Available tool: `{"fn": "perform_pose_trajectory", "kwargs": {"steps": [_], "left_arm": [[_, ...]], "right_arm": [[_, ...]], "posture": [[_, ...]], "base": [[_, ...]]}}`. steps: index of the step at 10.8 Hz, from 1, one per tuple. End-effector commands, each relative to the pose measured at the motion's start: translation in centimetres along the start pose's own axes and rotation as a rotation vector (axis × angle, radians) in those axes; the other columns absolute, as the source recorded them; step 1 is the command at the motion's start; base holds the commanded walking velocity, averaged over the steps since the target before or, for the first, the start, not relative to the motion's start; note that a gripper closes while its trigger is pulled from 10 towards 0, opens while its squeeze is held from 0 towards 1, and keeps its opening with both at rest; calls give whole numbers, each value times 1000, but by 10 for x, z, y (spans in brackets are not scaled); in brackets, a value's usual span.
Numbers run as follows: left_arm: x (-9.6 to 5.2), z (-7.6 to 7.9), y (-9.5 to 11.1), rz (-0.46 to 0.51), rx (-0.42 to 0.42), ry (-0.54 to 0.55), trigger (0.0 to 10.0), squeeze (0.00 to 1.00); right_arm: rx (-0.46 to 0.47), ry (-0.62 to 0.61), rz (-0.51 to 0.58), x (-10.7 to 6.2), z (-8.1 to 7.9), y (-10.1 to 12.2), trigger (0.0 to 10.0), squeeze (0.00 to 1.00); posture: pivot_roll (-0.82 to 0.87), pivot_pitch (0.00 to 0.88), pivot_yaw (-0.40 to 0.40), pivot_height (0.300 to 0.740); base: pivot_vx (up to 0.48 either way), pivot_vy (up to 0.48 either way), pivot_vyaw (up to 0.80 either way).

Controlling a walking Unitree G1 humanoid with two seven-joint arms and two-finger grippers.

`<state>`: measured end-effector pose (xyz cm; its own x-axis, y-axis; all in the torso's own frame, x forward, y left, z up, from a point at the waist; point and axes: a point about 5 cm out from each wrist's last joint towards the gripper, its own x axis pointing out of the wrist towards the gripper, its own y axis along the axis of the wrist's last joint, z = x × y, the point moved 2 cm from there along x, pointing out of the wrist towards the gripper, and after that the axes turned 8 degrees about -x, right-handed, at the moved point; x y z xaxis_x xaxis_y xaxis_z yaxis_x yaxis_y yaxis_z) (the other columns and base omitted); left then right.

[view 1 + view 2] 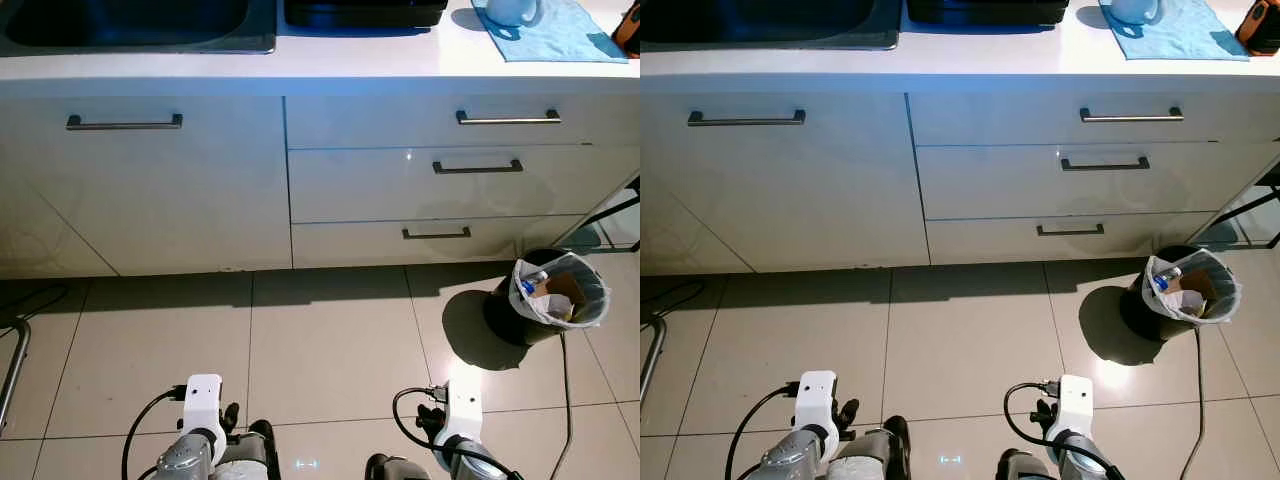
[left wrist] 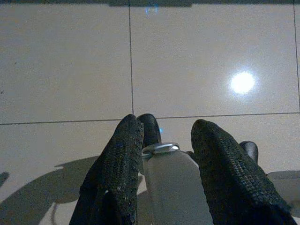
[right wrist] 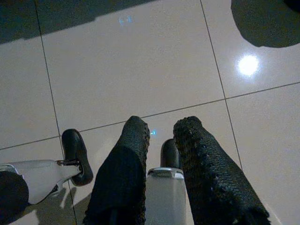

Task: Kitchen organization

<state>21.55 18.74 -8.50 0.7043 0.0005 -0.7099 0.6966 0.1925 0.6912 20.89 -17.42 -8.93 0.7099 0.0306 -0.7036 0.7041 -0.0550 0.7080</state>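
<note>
- Head views: both arms hang low over the tiled floor [image 1: 330, 340]. The cabinet drawers [image 1: 440, 185] and the countertop [image 1: 360, 62] with a blue cloth [image 1: 555, 30] lie well ahead of the fingers, nearer the right arm. A lined bin [image 1: 555, 292] stands ahead-right.
- Left wrist view: left gripper [image 2: 164, 140] is parted and grasps nothing.
- Right wrist view: right gripper [image 3: 161, 136] is likewise parted and bare.
- No writing is legible.

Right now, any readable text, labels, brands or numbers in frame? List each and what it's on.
None readable.
Bin: the scraps inside show blue and white patches, any print too small to read.
Cabinet fronts, drawer handles, blue cloth, white cup: no markings visible.
Left gripper, right gripper: plain black fingers, no lettering.
</note>
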Motion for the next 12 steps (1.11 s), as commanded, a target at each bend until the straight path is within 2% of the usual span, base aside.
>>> {"fn": "perform_pose_trajectory", "kwargs": {"steps": [1,3,7,12], "left_arm": [[-1,1,-3,7,-7,-6,10000,0],[-1,1,1,28,-11,-4,10000,0],[-2,-3,-6,-5,-23,23,10000,0],[-3,-3,-9,-17,-23,25,10000,0]], "right_arm": [[13,-19,0,-2,5,-3,10000,0],[16,-23,5,-2,5,-3,10000,0],[20,-22,-6,-2,3,-6,10000,0],[19,-11,-15,-2,2,-7,10000,0]], "posture": [[22,207,5,740],[30,216,2,740],[31,231,3,740],[37,237,-2,740]], "base": [[0,0,0],[0,0,0],[0,0,0],[0,467,0]]}}
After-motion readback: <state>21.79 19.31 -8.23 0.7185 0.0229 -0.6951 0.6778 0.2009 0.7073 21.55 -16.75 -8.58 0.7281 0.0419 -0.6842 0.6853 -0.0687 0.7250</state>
